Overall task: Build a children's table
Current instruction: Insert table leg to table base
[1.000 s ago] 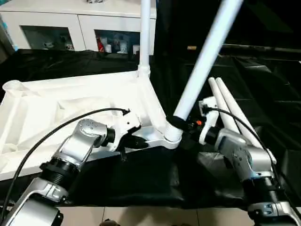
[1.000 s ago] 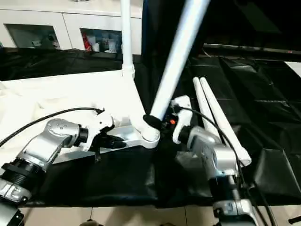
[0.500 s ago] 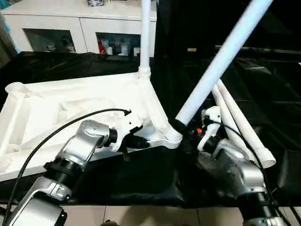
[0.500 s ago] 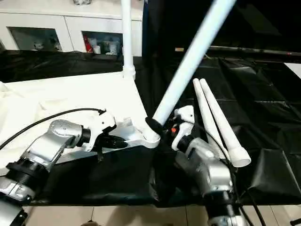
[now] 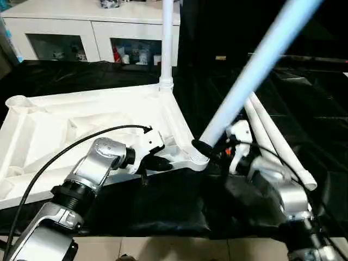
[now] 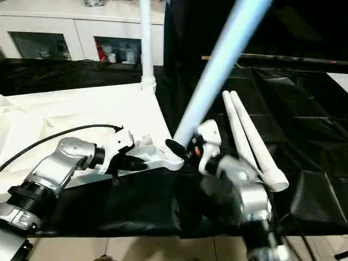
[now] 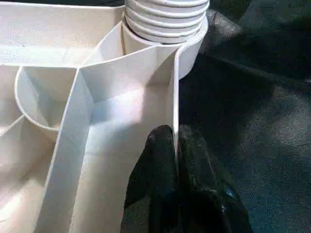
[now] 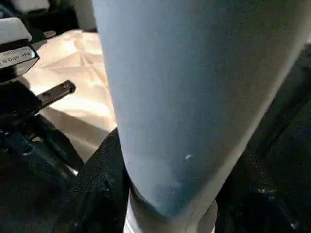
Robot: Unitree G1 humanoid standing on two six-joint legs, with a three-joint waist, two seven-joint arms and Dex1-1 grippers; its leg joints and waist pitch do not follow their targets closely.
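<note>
Right now your left gripper (image 7: 176, 145) is pinched almost fully closed on the thin upright rim wall of the white plastic rectangular table top (image 5: 81, 122), which lies upside down on the large black-covered work table (image 5: 304, 98), its ribbed underside facing up. You can see in the left wrist view that one black finger sits inside the rim and one outside, just short of the near corner socket (image 7: 192, 46).

Your right gripper (image 5: 209, 152) stands about half open around the base of a long white tapered tube leg (image 5: 250, 70). That leg leans steeply away to the right, its threaded end sitting in the near corner socket, tilted rather than upright. Whether the fingers press the leg firmly you cannot tell from the right wrist view, where the leg (image 8: 189, 97) is too close to read.

A second white leg (image 5: 167, 38) stands upright in the far corner socket. Two more white tube legs (image 5: 272, 136) lie side by side on the black cover, just beyond your right forearm, touching each other. White cabinets (image 5: 81, 32) stand behind the work table
</note>
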